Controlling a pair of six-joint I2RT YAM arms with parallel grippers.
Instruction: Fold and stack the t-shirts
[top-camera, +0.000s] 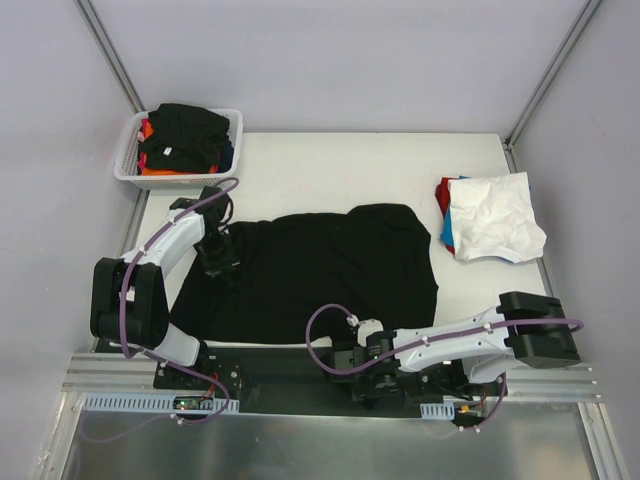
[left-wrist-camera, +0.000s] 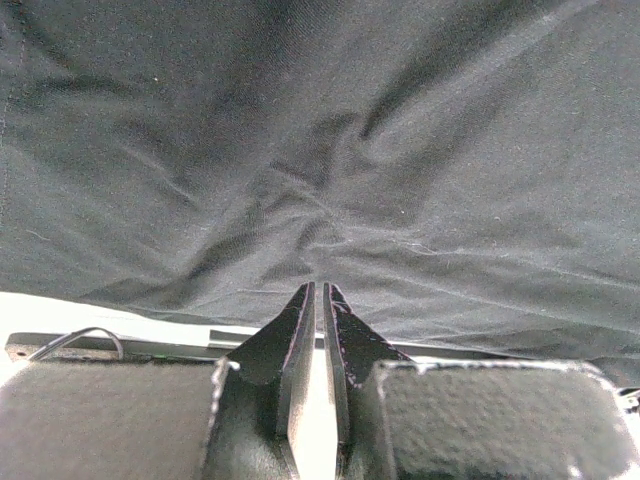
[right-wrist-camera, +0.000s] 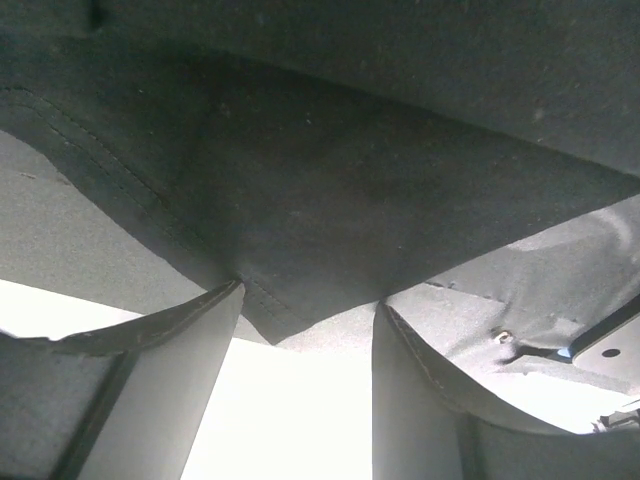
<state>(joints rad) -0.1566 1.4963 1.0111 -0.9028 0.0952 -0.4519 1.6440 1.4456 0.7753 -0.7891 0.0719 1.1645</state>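
The black t-shirt (top-camera: 320, 270) lies spread over the middle of the table (top-camera: 350, 165). Its near hem runs along the front edge by the arm bases.

The left gripper (top-camera: 218, 262) hovers above the left part of this shirt. In the left wrist view its fingers (left-wrist-camera: 300, 330) stand almost together, with only a thin slit between them. The tips of the left gripper (left-wrist-camera: 318, 288) are above the black cloth (left-wrist-camera: 320, 150), and creases meet beyond them, but no fold looks pinched there.

The right gripper (top-camera: 348, 355) reaches leftward along the near edge to the shirt's hem. In the right wrist view its jaws stand well apart. A stitched corner of the black cloth (right-wrist-camera: 300, 200) hangs into the gap of the right gripper (right-wrist-camera: 308, 295). The corner touches the tip of the finger (right-wrist-camera: 190, 350) on the left of that view but is not clamped.

At the right side of the table a crumpled white t-shirt (top-camera: 495, 215) lies on top of a red t-shirt (top-camera: 443, 190) and a blue t-shirt (top-camera: 447, 238). At the far left corner a basket (top-camera: 128, 165) holds a heap of shirts (top-camera: 185, 135), black on top with orange and red beneath.
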